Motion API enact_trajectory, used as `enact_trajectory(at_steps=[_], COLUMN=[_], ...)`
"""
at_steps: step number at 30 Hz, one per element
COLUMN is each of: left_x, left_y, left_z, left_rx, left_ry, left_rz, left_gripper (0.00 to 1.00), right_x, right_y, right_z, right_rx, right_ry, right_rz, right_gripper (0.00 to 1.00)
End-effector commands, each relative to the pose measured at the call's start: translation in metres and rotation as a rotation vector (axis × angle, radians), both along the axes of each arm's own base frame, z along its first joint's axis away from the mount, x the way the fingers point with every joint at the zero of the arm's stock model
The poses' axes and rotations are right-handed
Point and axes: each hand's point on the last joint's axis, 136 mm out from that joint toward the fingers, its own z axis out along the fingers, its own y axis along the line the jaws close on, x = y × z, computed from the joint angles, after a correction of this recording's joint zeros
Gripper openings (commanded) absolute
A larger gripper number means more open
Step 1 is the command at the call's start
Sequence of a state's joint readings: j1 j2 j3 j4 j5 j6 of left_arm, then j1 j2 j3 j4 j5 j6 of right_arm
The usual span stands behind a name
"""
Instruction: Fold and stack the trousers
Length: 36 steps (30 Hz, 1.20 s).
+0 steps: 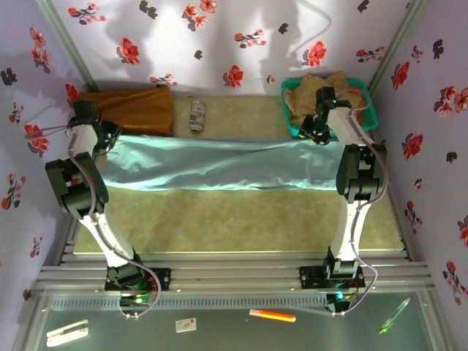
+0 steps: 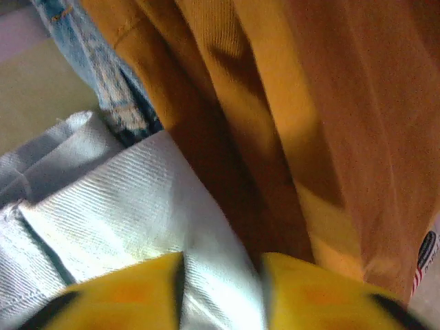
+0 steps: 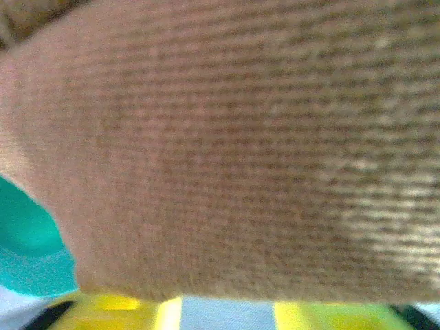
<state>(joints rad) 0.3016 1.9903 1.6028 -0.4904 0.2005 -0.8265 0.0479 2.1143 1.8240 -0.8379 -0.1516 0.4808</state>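
Left wrist view puts the left hand [image 2: 221,295] low over pale cloth. Its yellow fingers [image 2: 124,295] are apart with a strip of the trousers [image 2: 117,227] showing in the gap, so it is open and clamps nothing. Just beyond its tips the mustard-brown garment [image 2: 309,124] touches the trousers' edge, with a bit of blue denim [image 2: 103,75] tucked beside it. A closing pinch here could gather brown cloth along with the pale one and drag both (the line between them is easy to make out this close).

Right wrist view shows the right hand [image 3: 227,313] likewise open, with pale blue cloth between its fingers. The tan garment [image 3: 240,151] hangs right over the tips, and the teal basket [image 3: 27,247] is beside it. A lift from there could snag the tan cloth or tug the basket.

From above, the trousers stretch as a long band across the far part of the table [image 1: 234,219], one hand at each end. Thin cloth of that span is likely to sag, slip or skew if one end is taken higher or sooner than the other.
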Motion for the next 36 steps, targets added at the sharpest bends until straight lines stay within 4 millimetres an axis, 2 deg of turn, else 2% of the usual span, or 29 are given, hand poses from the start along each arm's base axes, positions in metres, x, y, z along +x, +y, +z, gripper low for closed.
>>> enact_trajectory(at_steps=[1, 2, 3, 5, 6, 9, 13, 14, 16, 18, 21, 24, 27, 30, 32, 36], left_x=[0.004, 0.003, 0.003, -0.005, -0.011, -0.031, -0.048, -0.050, -0.051, -0.050, -0.061, -0.085, -0.128, -0.178, -0.205, -0.251], left_y=[0.012, 0.007, 0.002, -0.007, -0.016, -0.051, -0.100, -0.107, -0.115, -0.124, -0.129, -0.128, -0.137, -0.137, -0.137, -0.135], left_z=[0.022, 0.031, 0.038, 0.054, 0.060, 0.056, 0.015, 0.003, -0.022, -0.045, -0.072, -0.093, -0.100, -0.105, -0.108, -0.105], left_rx=[0.042, 0.035, 0.028, 0.021, 0.021, -0.009, -0.045, -0.050, -0.075, -0.115, -0.161, -0.167, -0.117, -0.064, -0.074, -0.053], left_ry=[-0.035, -0.056, -0.082, -0.117, -0.139, -0.174, -0.157, -0.147, -0.143, -0.151, -0.112, -0.055, 0.010, 0.079, 0.088, 0.114], left_rz=[-0.022, -0.028, -0.040, -0.045, -0.055, -0.084, -0.173, -0.192, -0.217, -0.239, -0.227, -0.190, -0.181, -0.141, -0.112, -0.101], left_gripper=[0.69, 0.81, 0.90, 0.92, 0.92, 0.87, 0.68, 0.58, 0.30, 0.13, 0.10, 0.04, 0.01, 0.00, 0.00, 0.00], right_x=[-0.006, -0.011, -0.017, -0.029, -0.036, -0.055, -0.069, -0.073, -0.080, -0.089, -0.106, -0.126, -0.149, -0.173, -0.187, -0.211], right_y=[0.005, 0.010, 0.019, 0.044, 0.064, 0.125, 0.199, 0.216, 0.238, 0.251, 0.249, 0.238, 0.225, 0.198, 0.185, 0.172], right_z=[0.013, 0.021, 0.026, 0.038, 0.040, 0.031, 0.006, -0.004, -0.023, -0.046, -0.074, -0.084, -0.083, -0.082, -0.083, -0.082], right_rx=[-0.036, -0.046, -0.065, -0.065, -0.051, 0.006, 0.061, 0.068, 0.069, 0.077, 0.083, 0.085, 0.049, -0.021, -0.010, 0.024], right_ry=[-0.029, -0.042, -0.056, -0.100, -0.116, -0.121, -0.103, -0.083, -0.040, -0.001, 0.072, 0.107, 0.118, 0.119, 0.130, 0.159], right_rz=[0.006, 0.016, 0.030, 0.067, 0.103, 0.188, 0.272, 0.297, 0.323, 0.330, 0.315, 0.316, 0.367, 0.398, 0.400, 0.395], right_gripper=[0.47, 0.48, 0.49, 0.51, 0.52, 0.51, 0.46, 0.44, 0.42, 0.41, 0.41, 0.44, 0.49, 0.53, 0.54, 0.54])
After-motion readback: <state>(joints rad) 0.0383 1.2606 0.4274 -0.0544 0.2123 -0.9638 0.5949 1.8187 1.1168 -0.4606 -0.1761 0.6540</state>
